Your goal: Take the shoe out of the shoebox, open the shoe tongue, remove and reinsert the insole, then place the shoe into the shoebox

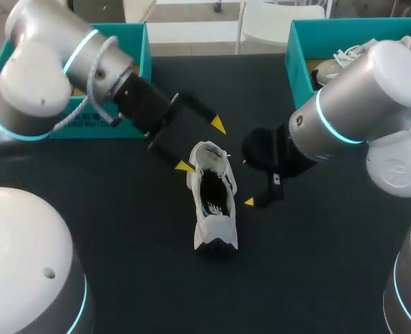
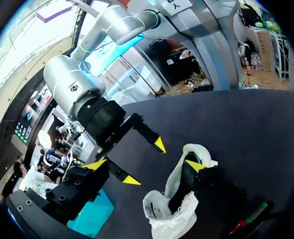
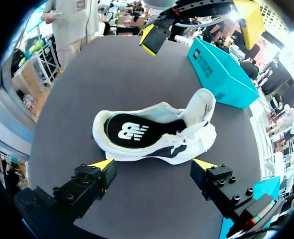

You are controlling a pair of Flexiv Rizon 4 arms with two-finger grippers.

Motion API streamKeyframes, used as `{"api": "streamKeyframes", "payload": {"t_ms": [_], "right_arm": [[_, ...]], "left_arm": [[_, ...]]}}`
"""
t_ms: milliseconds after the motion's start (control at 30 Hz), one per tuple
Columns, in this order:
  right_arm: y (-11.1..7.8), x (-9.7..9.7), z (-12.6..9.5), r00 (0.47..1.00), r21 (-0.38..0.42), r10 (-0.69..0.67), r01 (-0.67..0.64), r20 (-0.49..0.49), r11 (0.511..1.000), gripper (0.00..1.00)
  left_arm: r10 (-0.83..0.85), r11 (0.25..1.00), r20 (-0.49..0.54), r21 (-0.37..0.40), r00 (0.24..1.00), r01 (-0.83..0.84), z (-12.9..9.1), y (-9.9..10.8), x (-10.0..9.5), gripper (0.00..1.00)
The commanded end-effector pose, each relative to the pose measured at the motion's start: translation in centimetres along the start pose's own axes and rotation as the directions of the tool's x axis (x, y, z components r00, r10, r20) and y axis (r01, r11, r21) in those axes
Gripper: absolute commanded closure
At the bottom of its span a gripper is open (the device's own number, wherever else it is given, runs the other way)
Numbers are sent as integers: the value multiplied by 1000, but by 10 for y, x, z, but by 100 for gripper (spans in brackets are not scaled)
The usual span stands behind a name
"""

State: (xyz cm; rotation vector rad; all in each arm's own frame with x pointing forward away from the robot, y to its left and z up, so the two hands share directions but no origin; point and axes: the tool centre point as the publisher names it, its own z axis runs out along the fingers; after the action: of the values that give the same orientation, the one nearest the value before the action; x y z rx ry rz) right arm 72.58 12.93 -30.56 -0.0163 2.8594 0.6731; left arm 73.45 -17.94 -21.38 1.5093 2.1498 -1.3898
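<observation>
A white shoe (image 1: 213, 209) lies on the black table, heel toward the front edge, with its tongue (image 3: 202, 103) lifted. A black insole (image 3: 129, 132) shows inside it. My left gripper (image 1: 202, 146) is open and hangs wide over the shoe's toe end; in the left wrist view one fingertip (image 2: 196, 165) sits close by the tongue of the shoe (image 2: 174, 211). My right gripper (image 3: 154, 164) is open just to the right of the shoe (image 3: 156, 137), fingers spread along its side and apart from it. In the head view only one of its fingertips (image 1: 249, 202) shows.
A teal shoebox (image 1: 137, 66) stands at the back left behind my left arm. A second teal box (image 1: 297, 66) at the back right holds another shoe. In the right wrist view the left box (image 3: 221, 69) lies beyond the shoe's toe.
</observation>
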Motion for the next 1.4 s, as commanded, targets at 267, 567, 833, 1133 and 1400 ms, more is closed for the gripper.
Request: {"api": "streamKeyframes", "payload": {"t_ms": [267, 567, 833, 1133, 1400], "right_arm": [[-38, -6, -81, 999, 22, 12, -11, -51, 1000, 0], [-46, -25, -141, 999, 65, 37, -35, -30, 997, 0], [-55, -40, -179, 998, 104, 27, -22, -49, 994, 0], [-59, -50, -199, 999, 165, 45, -40, -23, 985, 0], [-59, -50, -199, 999, 165, 45, -40, -23, 985, 0]], "left_arm": [[0, 1000, -323, 6, 946, 2, -1, 4, -6, 0], [0, 1000, -323, 6, 946, 2, -1, 4, -6, 0], [1, 999, -433, -29, 902, -15, 2, 12, 0, 0], [28, 994, -598, -66, 801, -84, 1, 25, 9, 0], [142, 967, -720, -47, 679, -251, 10, 21, 30, 36]]}}
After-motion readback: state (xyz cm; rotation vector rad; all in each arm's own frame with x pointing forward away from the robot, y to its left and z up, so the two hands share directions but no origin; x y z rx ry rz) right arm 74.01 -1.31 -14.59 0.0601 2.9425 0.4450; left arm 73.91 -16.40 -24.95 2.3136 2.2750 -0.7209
